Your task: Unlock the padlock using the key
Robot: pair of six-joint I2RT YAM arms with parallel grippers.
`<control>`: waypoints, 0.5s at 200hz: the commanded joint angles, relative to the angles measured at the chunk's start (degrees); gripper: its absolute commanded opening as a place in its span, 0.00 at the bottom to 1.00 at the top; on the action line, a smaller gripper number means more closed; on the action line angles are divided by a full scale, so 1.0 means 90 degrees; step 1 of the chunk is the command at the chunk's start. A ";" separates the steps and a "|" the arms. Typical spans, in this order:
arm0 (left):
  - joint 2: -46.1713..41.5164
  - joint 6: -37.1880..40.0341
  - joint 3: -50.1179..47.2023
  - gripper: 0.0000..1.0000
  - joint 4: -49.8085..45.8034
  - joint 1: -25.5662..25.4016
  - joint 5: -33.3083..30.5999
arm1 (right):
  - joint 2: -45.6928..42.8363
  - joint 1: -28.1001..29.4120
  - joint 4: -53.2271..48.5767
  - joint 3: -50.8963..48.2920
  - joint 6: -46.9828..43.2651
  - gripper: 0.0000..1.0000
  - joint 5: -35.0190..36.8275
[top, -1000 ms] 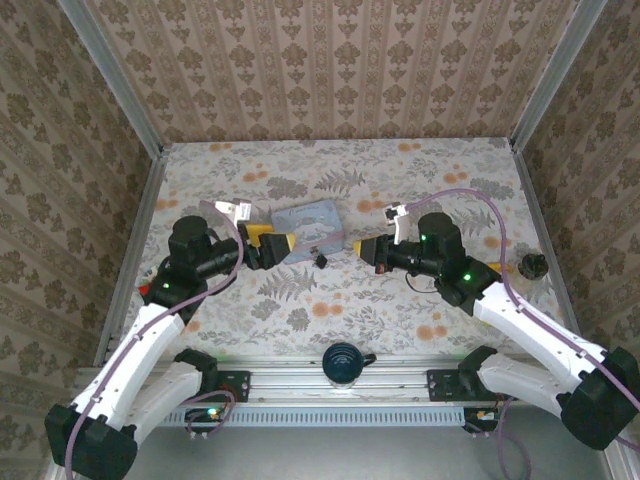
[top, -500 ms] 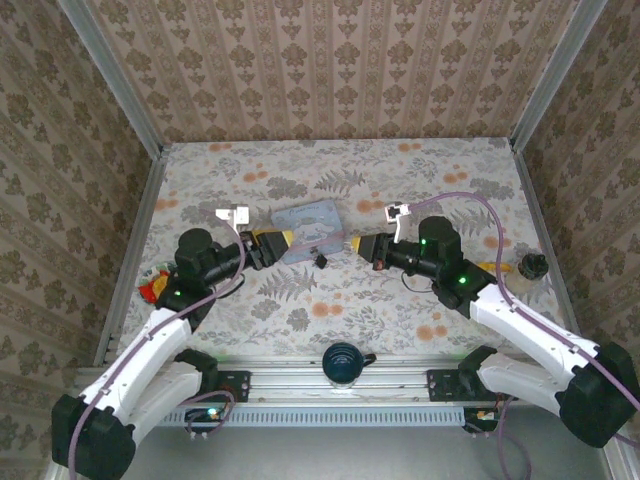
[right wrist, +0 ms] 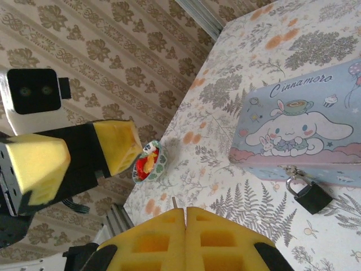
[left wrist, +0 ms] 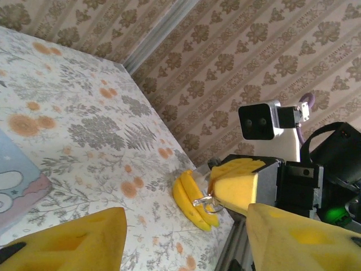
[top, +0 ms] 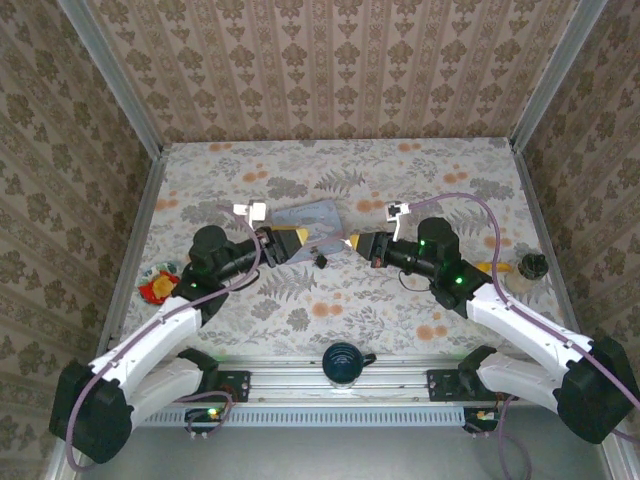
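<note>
Lying on the floral surface [top: 420,175], the padlock [right wrist: 309,195] rests just against the near edge of the pale blue cartoon tin [right wrist: 302,127], its thin shackle up at the tin's small clasp; whether it passes through the clasp cannot be told; from above it sits between the two tools, apart from both. The right tool [right wrist: 185,217] has its yellow pads pressed together on the key [right wrist: 174,201], a thin metal tip poking out between them; the left wrist view shows a small metal ring hanging at those pads. The left tool [top: 292,243] hovers by the tin's left end, its pads [left wrist: 79,240] standing apart with nothing between them. Toy bananas [left wrist: 193,200] lie behind the right tool; a small dish [right wrist: 148,162] of red and yellow bits sits at the surface's left edge.
</note>
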 commanded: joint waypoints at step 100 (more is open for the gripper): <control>0.0741 0.0491 0.0654 0.40 0.0678 -0.0825 0.1216 | -0.0001 0.0072 0.1602 -0.0125 0.0285 0.00 -0.0935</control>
